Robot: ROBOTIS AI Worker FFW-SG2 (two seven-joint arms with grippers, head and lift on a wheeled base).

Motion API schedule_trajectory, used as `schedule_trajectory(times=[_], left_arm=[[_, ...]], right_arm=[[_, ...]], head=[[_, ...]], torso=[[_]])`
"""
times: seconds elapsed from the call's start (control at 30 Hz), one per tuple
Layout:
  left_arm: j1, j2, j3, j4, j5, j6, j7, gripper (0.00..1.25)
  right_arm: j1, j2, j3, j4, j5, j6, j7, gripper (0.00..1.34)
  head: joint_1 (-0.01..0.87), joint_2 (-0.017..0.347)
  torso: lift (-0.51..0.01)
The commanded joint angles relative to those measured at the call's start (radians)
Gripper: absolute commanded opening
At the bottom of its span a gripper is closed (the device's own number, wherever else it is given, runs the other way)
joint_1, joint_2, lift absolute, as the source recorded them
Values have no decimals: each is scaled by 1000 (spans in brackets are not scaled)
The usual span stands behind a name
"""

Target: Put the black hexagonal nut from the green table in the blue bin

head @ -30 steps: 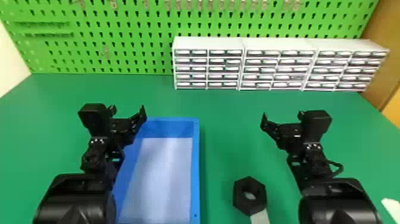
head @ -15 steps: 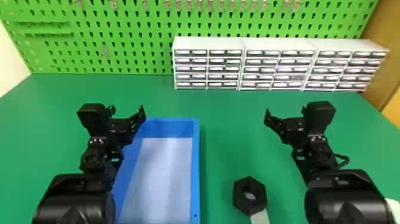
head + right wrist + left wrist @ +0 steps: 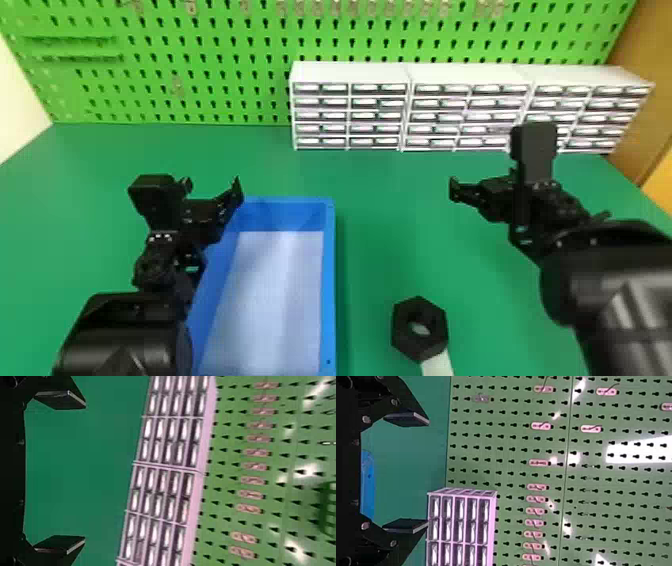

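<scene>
Above the green table (image 3: 390, 225), left tool (image 3: 212, 185) and right tool (image 3: 484, 182) gape wide, empty.

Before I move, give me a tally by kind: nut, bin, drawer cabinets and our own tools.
Black hexagonal nut: 1
Blue bin: 1
White drawer cabinets: 3
Left tool and right tool: 2
Total: 7

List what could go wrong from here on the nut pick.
1. The black hexagonal nut meets a pale strip at its near edge; closing fingers could catch or drag that too.
2. The blue bin's right wall stands just left of the nut, so the right gripper, open wide, might bump it on the way down.
3. The left gripper is by the bin's far left corner and may crowd the drop.
</scene>
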Motion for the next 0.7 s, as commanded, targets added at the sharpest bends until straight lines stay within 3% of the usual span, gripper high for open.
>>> schedule_trajectory(times=[0.0, 0.27, 0.67], left_arm=[[0, 0, 0, 1, 0, 0, 0, 888], [2, 0, 2, 1, 1, 0, 0, 888], [3, 3, 3, 1, 0, 0, 0, 888]], right_arm=[[-46, -10, 26, -62, 31, 242, 15, 1230], [-89, -51, 87, -87, 24, 402, 66, 1229], [-153, -139, 207, -107, -10, 593, 155, 1227]], head=[[686, 51], [686, 51], [686, 51]], torso=[[-96], [-96], [-96]])
